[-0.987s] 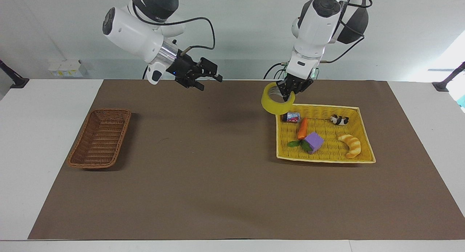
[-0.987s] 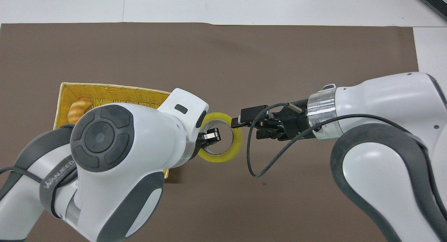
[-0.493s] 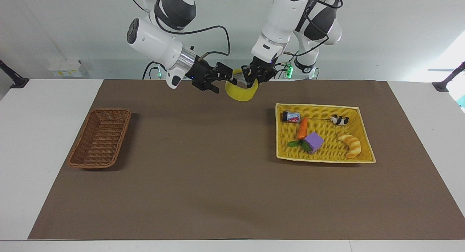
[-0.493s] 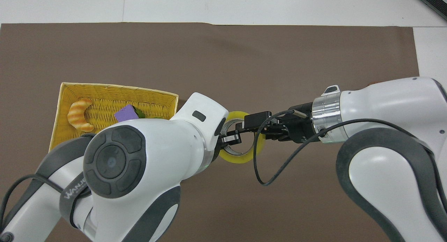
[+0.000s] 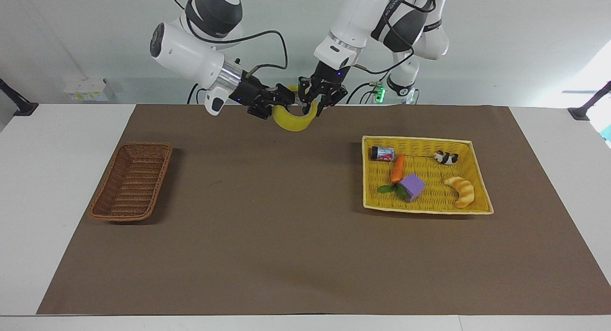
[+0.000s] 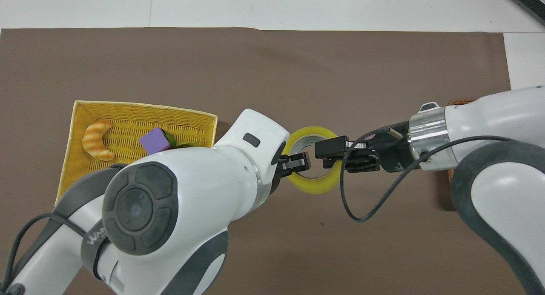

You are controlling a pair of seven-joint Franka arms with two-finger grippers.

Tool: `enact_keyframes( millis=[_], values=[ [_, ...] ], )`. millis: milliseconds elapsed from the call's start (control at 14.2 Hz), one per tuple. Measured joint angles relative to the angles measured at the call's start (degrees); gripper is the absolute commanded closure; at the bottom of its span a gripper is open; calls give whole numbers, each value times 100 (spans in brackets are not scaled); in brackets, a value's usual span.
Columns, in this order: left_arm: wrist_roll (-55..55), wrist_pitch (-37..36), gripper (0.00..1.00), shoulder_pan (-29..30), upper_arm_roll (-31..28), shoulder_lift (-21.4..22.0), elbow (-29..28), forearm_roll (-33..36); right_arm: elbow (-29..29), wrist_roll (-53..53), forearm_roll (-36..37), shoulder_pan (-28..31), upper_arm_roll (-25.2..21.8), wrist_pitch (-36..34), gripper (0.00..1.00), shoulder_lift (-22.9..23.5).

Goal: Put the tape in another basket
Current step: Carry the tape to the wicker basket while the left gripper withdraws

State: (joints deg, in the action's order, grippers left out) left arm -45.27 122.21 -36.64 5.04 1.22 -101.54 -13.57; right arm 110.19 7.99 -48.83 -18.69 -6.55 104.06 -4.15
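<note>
There are two arms, two baskets and one tape. The tape [image 5: 296, 122] is up in the air between the two grippers, over the middle of the brown mat [image 5: 286, 254], about midway between the baskets. It hangs with its ring nearly flat and a little tilted, so its hole points mostly up and down.

The right gripper [image 6: 331, 157] is clamped on the wall of the ring at the right arm's side, one finger inside the hole and one outside. The left gripper [image 6: 298, 162] is at the other wall of the ring, one finger inside the hole; I cannot tell if its fingers press the tape or stand loose.

The brown basket [image 5: 131, 181] lies at the right arm's end of the table, its long axis running away from the robots. The yellow basket [image 5: 480, 177] lies at the left arm's end. In it I count five things: one carrot [image 5: 397, 169], one purple cube [image 5: 412, 186], one croissant [image 5: 461, 190], one small can [image 5: 383, 154] and one black-and-white toy [image 5: 446, 157].
</note>
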Motion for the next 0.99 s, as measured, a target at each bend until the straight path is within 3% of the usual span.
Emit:
enact_keyframes(
  millis=[211,493,705,987],
  values=[
    [-49,-169,0,76,-62,131,133,-379,-102,-173,-65,310,31,-368,100,-31],
    [-109,-794,0,1102,-264,737,121,-862,-95,-1161,351,1498,-134,-1130,100,-21],
    [-21,-972,0,1567,-310,868,57,-896,-98,-1739,951,2197,-172,-1462,100,-23],
    [1373,-1740,0,2386,-323,851,-2,-840,-80,-2565,1320,3160,-168,-1444,100,92]
  ],
)
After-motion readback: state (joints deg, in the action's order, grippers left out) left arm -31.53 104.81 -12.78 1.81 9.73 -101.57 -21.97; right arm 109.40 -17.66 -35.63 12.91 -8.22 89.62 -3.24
